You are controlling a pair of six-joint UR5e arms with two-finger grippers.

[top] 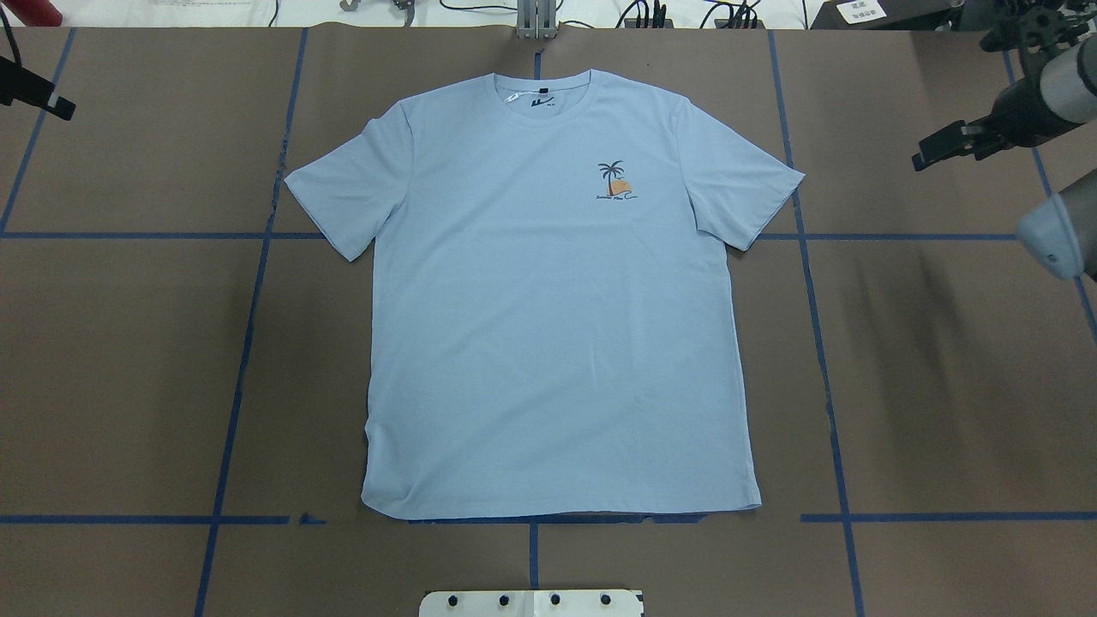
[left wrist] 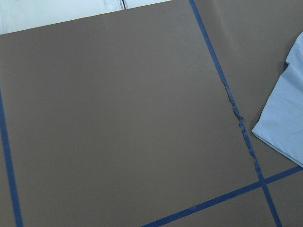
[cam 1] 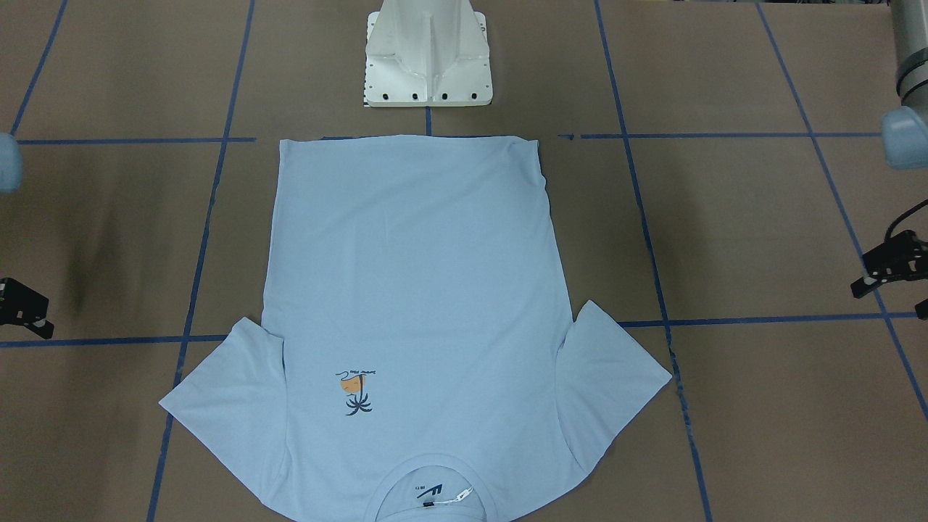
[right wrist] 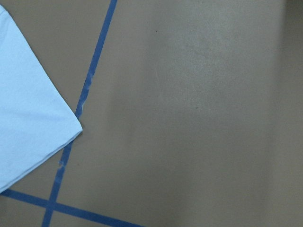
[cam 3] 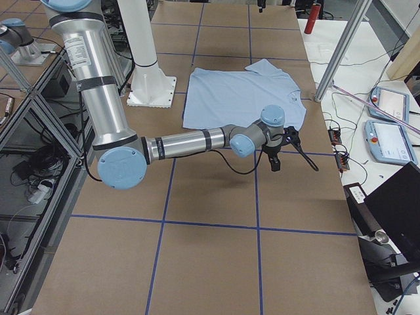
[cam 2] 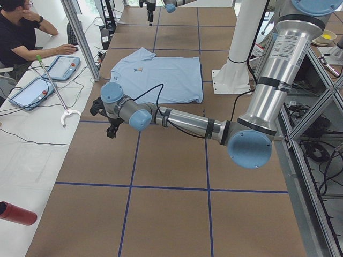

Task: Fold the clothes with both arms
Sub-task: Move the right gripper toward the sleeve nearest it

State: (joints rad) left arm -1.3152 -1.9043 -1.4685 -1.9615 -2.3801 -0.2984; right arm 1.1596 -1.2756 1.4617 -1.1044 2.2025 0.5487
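The light blue T-shirt (top: 557, 326) is laid flat, print side up, in the middle of the table (top: 128, 343), its collar toward the far edge and its hem toward the edge by the white pedestal base (cam 1: 428, 58); both sleeves are spread out sideways. The left gripper (cam 2: 103, 120) is held over bare table near the far left corner, well apart from the left sleeve (top: 343, 188); the right gripper (cam 3: 283, 149) is held likewise off the right sleeve (top: 746, 188); on each the fingers appear spread wide, with nothing between them. Several faults may be feared: if only the upper layer of cloth is pinched, the layers would be pulled apart and the fold spoiled; if one side is lifted sooner or higher than the other, the shirt would likely be dragged askew; if the fingers are pressed too low, the brown cover or the frayed blue tape (left wrist: 239, 123) beside the sleeve could be caught along with the fabric. No container is seen on the table; a red cylinder (cam 2: 17, 213) lies just off its far left corner, and whether anything is held in it cannot be told.
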